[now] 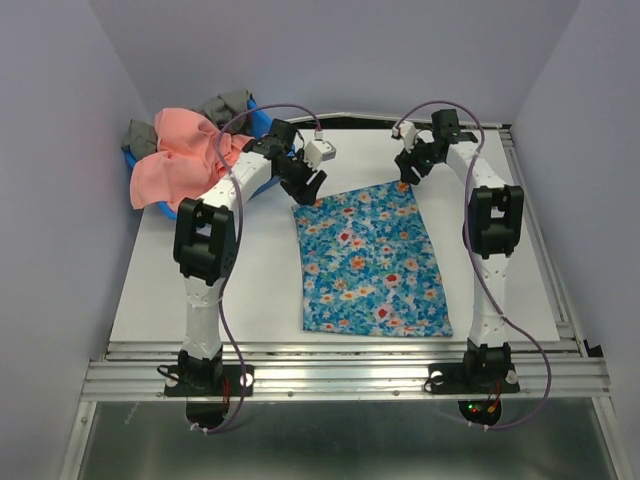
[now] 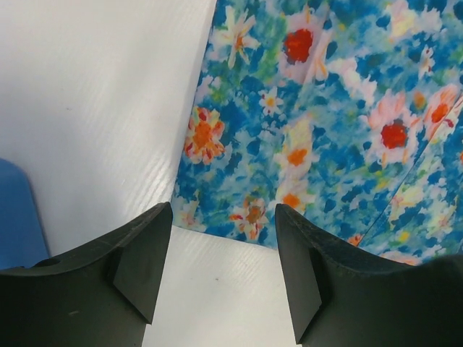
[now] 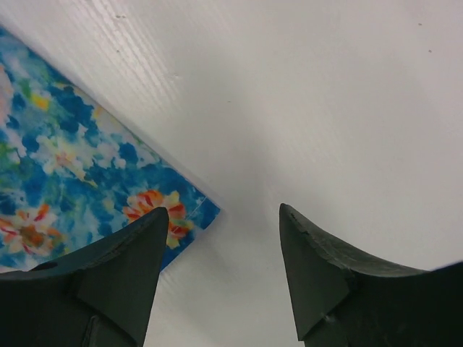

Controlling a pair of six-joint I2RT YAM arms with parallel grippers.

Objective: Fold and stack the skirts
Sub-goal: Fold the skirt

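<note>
Hovering at the blue skirt's [image 1: 372, 260] far corners, left gripper [image 1: 306, 181] and right gripper [image 1: 409, 166] gape empty, probably lined up to pinch and fold; pink skirt [image 1: 175, 160] lies over basket [image 1: 262, 121].

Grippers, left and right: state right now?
Left gripper: open, holding nothing, at the blue floral skirt corner.
Right gripper: open, holding nothing, beside that skirt's other corner.

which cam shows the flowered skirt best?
Top external: the whole flowered skirt lies flat on the table, with almost all of its outline visible. Left wrist shows only a close-up patch around one corner. Right wrist catches just the tip of another corner.
</note>
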